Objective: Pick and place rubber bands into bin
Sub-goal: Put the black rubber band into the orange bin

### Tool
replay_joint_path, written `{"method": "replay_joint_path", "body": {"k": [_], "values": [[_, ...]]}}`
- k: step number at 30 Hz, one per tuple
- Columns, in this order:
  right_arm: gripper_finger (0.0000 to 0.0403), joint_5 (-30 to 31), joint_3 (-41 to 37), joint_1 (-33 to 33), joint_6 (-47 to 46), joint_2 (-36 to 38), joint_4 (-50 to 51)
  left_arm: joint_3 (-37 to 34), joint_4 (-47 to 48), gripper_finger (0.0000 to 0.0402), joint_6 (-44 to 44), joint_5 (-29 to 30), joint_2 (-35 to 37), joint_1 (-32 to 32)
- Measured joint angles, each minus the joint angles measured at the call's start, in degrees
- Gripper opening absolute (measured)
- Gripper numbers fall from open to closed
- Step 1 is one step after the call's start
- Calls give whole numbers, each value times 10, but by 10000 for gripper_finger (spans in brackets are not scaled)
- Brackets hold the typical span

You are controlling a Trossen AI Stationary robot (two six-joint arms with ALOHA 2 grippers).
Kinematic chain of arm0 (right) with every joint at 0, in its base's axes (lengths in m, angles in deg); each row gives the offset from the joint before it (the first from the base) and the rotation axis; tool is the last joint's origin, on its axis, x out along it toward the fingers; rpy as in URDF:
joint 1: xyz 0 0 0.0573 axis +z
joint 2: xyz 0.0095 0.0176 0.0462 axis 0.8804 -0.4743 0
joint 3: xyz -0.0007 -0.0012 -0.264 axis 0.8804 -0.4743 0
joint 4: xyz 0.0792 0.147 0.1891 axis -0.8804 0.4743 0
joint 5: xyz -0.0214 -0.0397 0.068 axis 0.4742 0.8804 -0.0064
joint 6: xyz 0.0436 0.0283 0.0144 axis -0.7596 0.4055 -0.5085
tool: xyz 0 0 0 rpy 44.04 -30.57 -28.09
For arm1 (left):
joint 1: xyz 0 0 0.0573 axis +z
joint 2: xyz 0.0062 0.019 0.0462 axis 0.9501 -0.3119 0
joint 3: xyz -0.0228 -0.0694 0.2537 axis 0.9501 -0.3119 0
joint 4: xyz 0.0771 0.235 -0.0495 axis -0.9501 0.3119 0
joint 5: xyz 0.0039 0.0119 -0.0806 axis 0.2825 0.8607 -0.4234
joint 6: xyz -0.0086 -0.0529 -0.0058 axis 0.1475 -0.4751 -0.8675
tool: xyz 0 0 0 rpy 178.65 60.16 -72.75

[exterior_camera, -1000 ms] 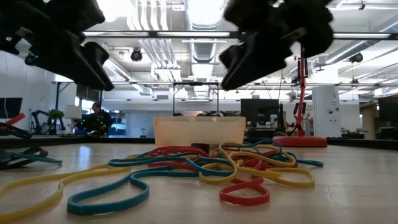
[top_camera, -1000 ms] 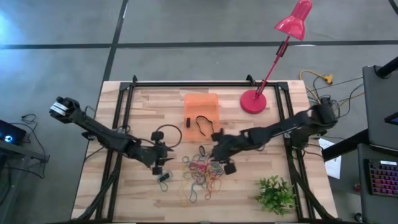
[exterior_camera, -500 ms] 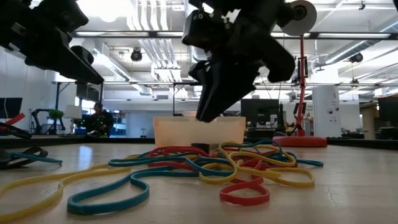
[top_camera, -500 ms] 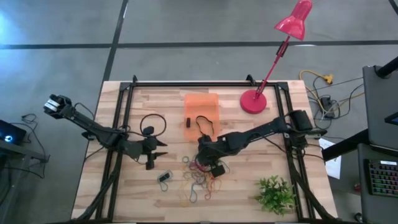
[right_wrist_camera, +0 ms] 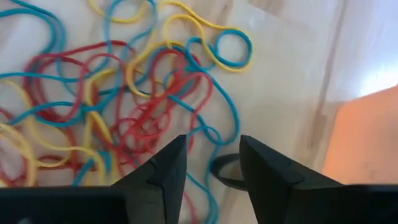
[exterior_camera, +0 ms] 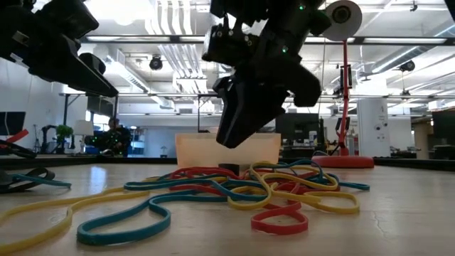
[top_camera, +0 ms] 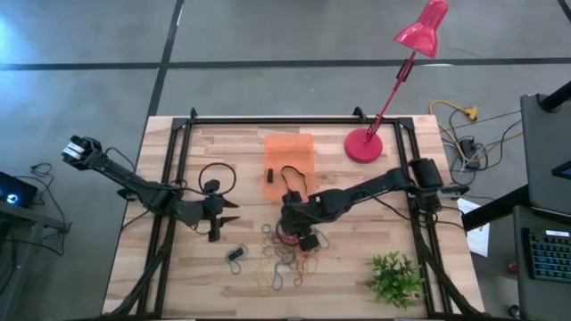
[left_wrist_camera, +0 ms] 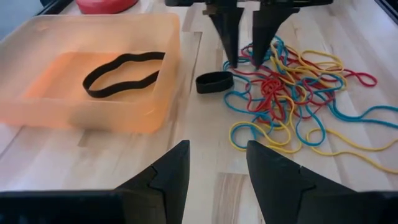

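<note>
Since a second ago right gripper (left_wrist_camera: 242, 62) swung in from beside the rubber bands (left_wrist_camera: 292, 87); fingers apart, empty. Pile edge and black band (left_wrist_camera: 214, 81) directly beneath; left gripper (top_camera: 223, 218) open, farther.

Red lamp (top_camera: 417, 36), potted plant (top_camera: 395, 278) (perhaps artificial), black cable loop (top_camera: 218, 175)

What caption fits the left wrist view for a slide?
Right gripper, fingers open, points down at the rubber bands beside the orange bin, which holds one black band.

left dark two-finger gripper (top_camera: 234, 210): raised, jaws parted, empty | right dark two-finger gripper (top_camera: 283, 234): arm stretched across centre, tips pointing down, jaws parted, empty
</note>
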Motion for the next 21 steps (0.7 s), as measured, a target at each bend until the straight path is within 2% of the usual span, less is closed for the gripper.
{"method": "replay_joint_path", "body": {"k": [6,21], "values": [[134,0,-2,-6,0,-27,-1,0,-3,144,0,0,-3,0],[103,-2,-3,-26,-30,-39,19,-5,-16,144,5,1,-6,0]]}}
